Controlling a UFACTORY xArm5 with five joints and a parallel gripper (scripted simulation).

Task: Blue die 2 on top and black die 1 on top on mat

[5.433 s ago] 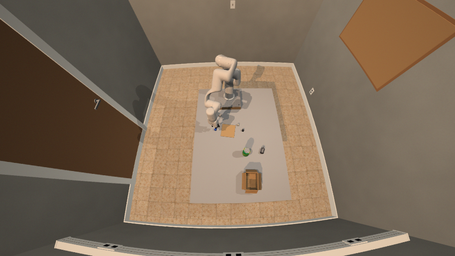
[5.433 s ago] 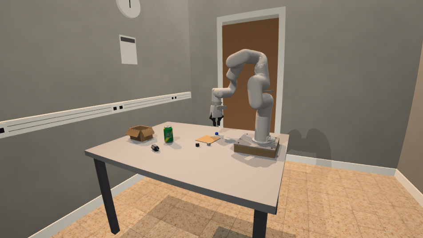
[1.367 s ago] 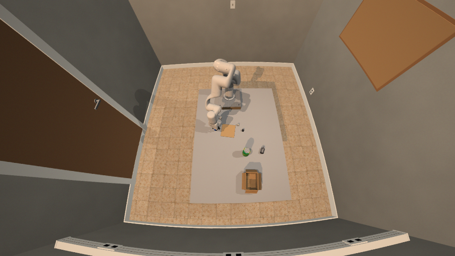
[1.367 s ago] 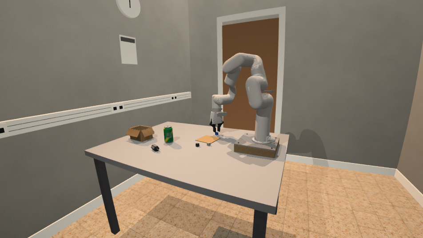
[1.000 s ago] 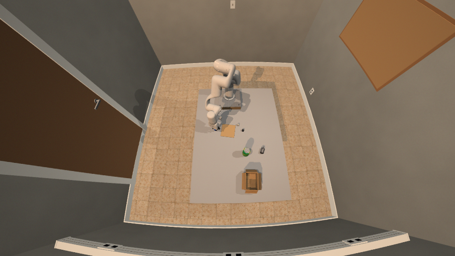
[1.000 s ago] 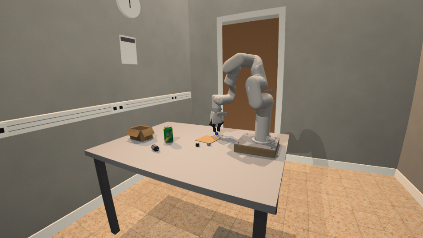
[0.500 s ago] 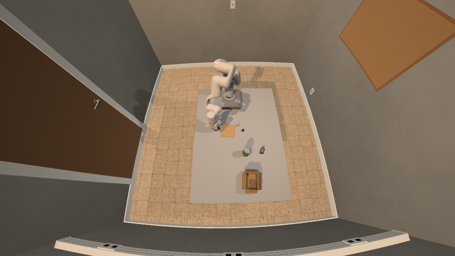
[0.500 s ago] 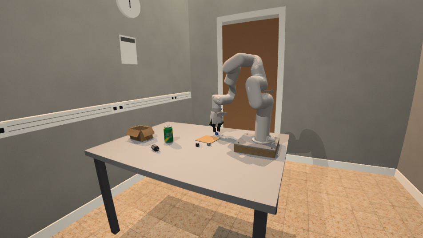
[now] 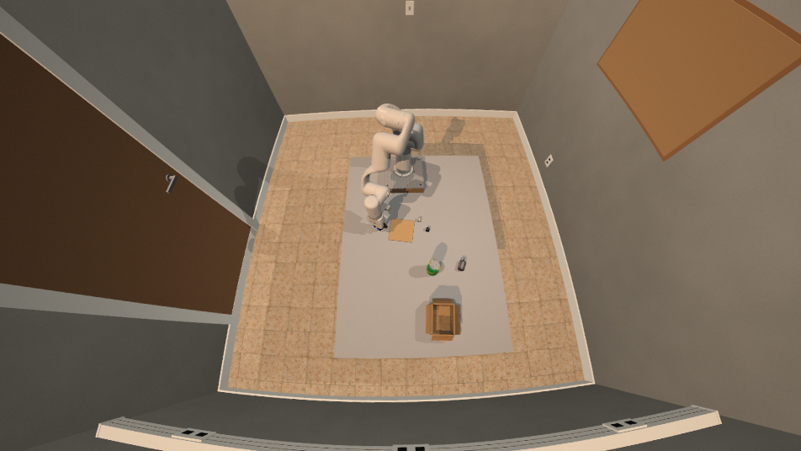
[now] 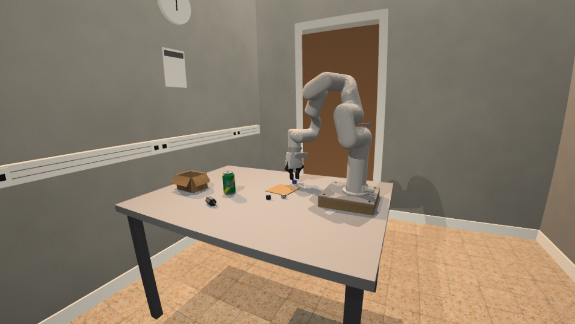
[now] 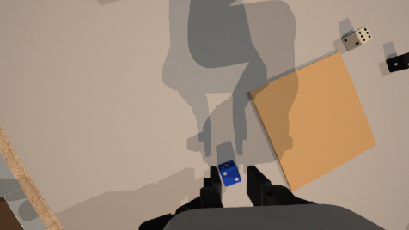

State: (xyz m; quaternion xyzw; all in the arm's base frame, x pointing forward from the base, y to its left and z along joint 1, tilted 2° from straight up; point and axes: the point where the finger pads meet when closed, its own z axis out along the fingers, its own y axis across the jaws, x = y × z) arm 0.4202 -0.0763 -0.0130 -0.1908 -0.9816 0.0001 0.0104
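Premises: a small, sparsely furnished room, most consistent with a robot lab. Evidence: a white arm (image 9: 384, 151) (image 10: 351, 124) mounted on a bench (image 9: 381, 313) (image 10: 249, 229); grey walls, tiled floor (image 9: 291, 358) (image 10: 442, 257), socket trunking (image 9: 504, 443) (image 10: 197, 141), wall clock (image 10: 175, 9) and brown door (image 9: 112, 196) (image 10: 337, 60).
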